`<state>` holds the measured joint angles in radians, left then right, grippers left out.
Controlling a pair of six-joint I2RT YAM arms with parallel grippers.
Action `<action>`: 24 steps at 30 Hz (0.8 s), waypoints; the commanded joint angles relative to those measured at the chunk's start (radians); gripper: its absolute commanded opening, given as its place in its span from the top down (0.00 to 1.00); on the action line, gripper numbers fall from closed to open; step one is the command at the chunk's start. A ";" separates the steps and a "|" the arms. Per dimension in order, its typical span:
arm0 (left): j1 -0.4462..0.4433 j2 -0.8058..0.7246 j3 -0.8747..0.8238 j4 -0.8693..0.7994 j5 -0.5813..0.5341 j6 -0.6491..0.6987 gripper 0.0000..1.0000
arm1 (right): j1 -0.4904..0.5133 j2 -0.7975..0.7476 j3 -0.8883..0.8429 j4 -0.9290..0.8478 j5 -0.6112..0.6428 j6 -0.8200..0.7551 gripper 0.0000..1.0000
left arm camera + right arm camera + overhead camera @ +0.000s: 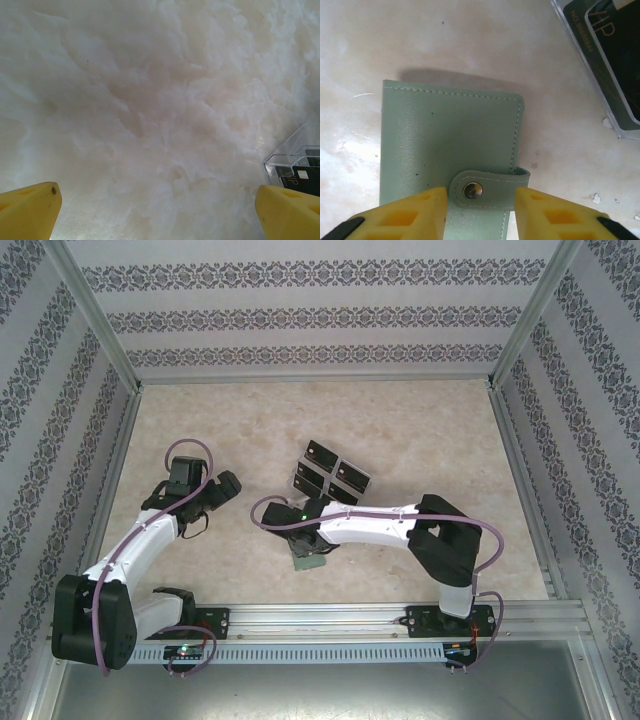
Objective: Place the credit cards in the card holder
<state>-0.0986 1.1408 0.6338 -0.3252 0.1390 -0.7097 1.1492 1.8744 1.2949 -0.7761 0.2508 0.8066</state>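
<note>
**Right fingers straddle the card holder's snap tab; left fingers spread wide**

The right fingers (415, 215) are blocky yellow plastic, set either side of the snap tab (495, 180) of the card holder (445, 135) and partly closed. Their inner edges sit right against the tab, but I cannot tell whether they pinch it. The tab is rounded and stitched, with a round metal stud (472, 190) at its end.

The card holder is a pale grey-green rectangle. Its cover is soft and matte with light stitching along the edges, and it lies flat and closed on the pale, marbled surface (150, 100).

The right wrist view alone gives that stitching and the stud. The top view shows the holder as a small green patch under the right arm's wrist, near the front middle of the surface.

The credit cards (330, 472) are thin black rectangles with pale marks. They lie together in a clear plastic tray (282, 159), just beyond the holder.

The left fingers (30, 207) stand wide apart over bare surface, holding nothing, with the tray's corner beside the right-hand one
</note>
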 commanded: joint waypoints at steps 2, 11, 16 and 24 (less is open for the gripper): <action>-0.012 0.008 -0.009 0.031 0.009 -0.013 0.00 | -0.007 0.023 0.028 -0.037 0.031 0.009 0.60; -0.013 0.040 -0.003 0.043 0.025 -0.019 0.00 | -0.015 0.052 0.038 -0.016 0.022 0.006 0.59; -0.012 0.053 -0.001 0.048 0.030 -0.020 0.00 | -0.018 0.059 0.035 -0.010 0.013 0.004 0.58; -0.012 0.072 0.006 0.048 0.041 -0.018 0.00 | -0.018 0.065 0.024 -0.003 -0.010 0.006 0.53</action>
<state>-0.0986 1.2076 0.6338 -0.2989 0.1658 -0.7162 1.1408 1.9217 1.3113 -0.7742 0.2485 0.8089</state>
